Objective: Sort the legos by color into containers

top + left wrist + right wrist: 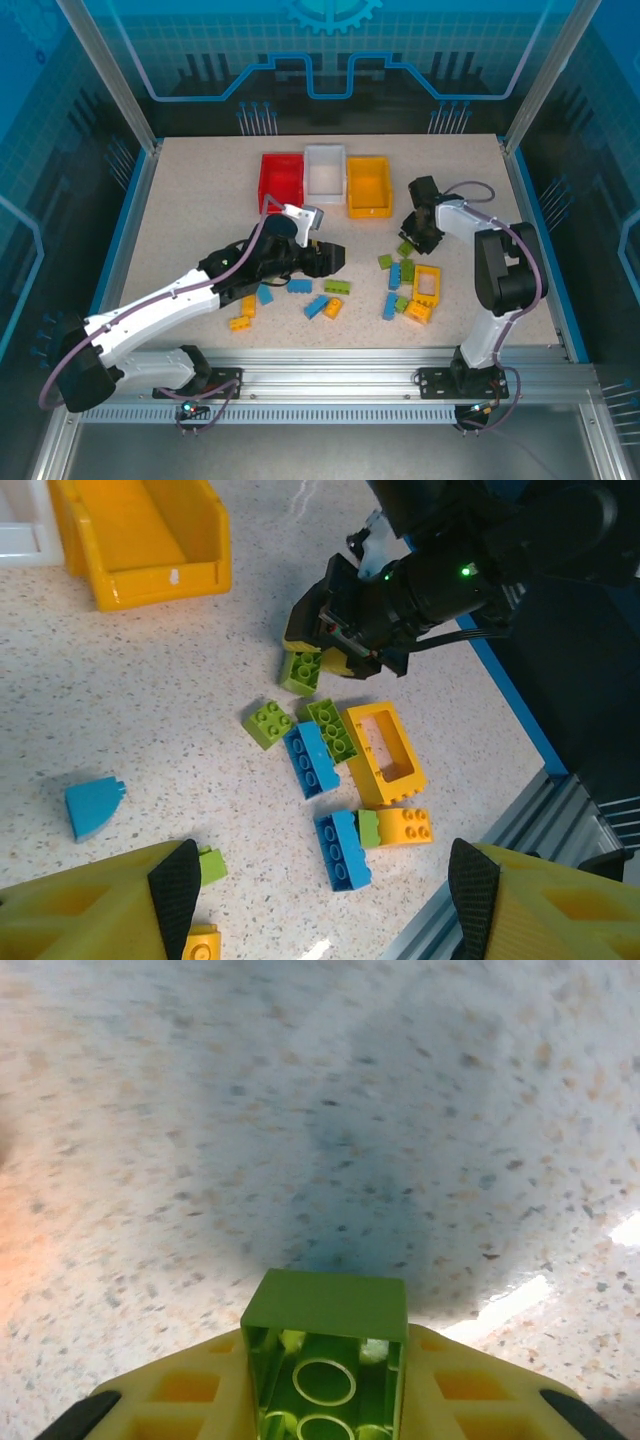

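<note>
Right gripper (325, 1385): jaws clamped on lime green lego (325, 1305), seated squarely between them. Should lift straight up, grip firm; other legos (320, 745) crowd just beside. Left gripper (322, 885): jaws apart, empty.

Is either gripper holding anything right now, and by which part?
The right gripper clamps a lime green brick by its two opposite side walls. The left gripper is open, holding nothing.

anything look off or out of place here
Nothing looks spilled or broken. One oddity: the green brick gripped in the right claw has its hollow underside turned toward the wrist camera, not its studs.
</note>
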